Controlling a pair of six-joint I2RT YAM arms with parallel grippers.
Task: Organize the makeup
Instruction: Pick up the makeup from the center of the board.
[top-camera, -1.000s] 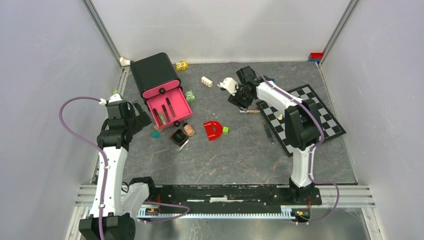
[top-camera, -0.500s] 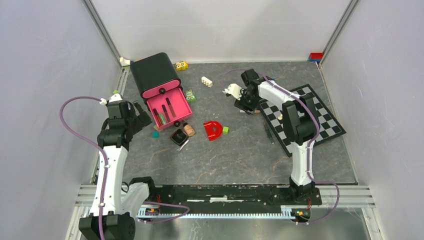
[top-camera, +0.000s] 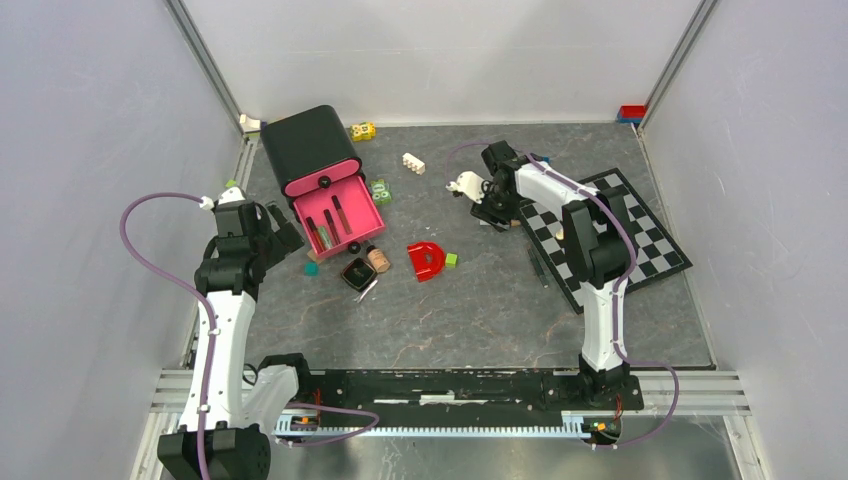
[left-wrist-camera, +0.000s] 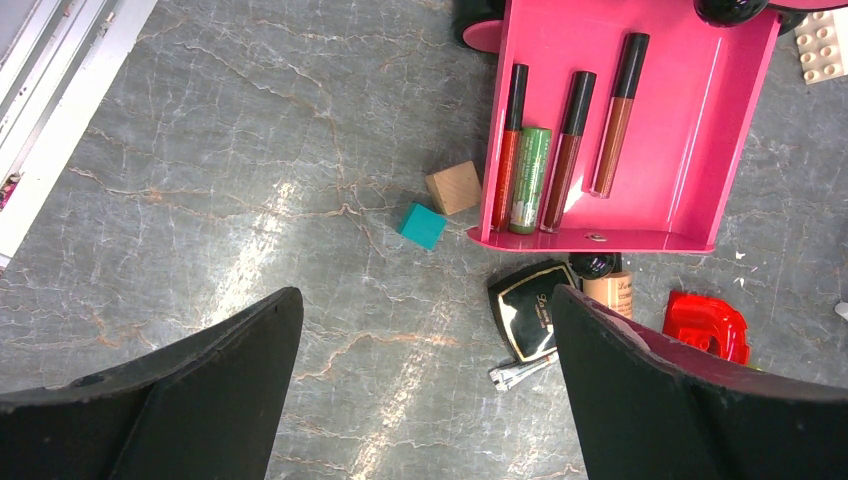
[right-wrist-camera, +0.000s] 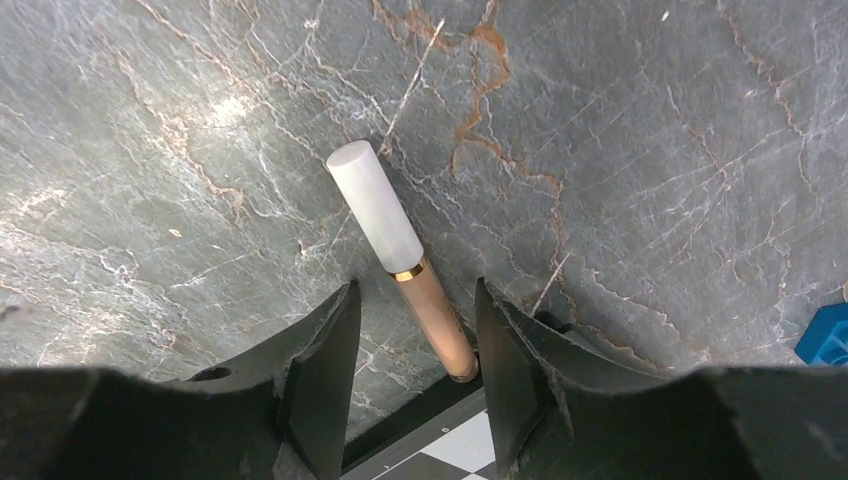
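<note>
A peach tube with a white cap (right-wrist-camera: 400, 255) lies on the grey table by the chessboard's corner. My right gripper (right-wrist-camera: 415, 360) is open and low over it, one finger on each side of its peach end, not touching. It shows in the top view (top-camera: 493, 208) too. My left gripper (left-wrist-camera: 425, 400) is open and empty, held above the table left of the pink drawer (left-wrist-camera: 690, 120). The drawer holds three dark-red tubes (left-wrist-camera: 567, 150) and a green tube (left-wrist-camera: 530, 180). A square black compact (left-wrist-camera: 530, 322) and a beige black-capped bottle (left-wrist-camera: 605, 290) lie just in front of the drawer.
The drawer belongs to a black box (top-camera: 305, 145). A red D-shaped piece (top-camera: 428, 260), a teal cube (left-wrist-camera: 421, 225), a wooden cube (left-wrist-camera: 453, 187) and a small metal piece (left-wrist-camera: 520, 372) lie near it. Toy bricks (top-camera: 413, 162) sit at the back. The chessboard (top-camera: 610, 235) lies at the right.
My right gripper has shifted a little to the right and settled lower over the peach tube. The left arm has not moved.
</note>
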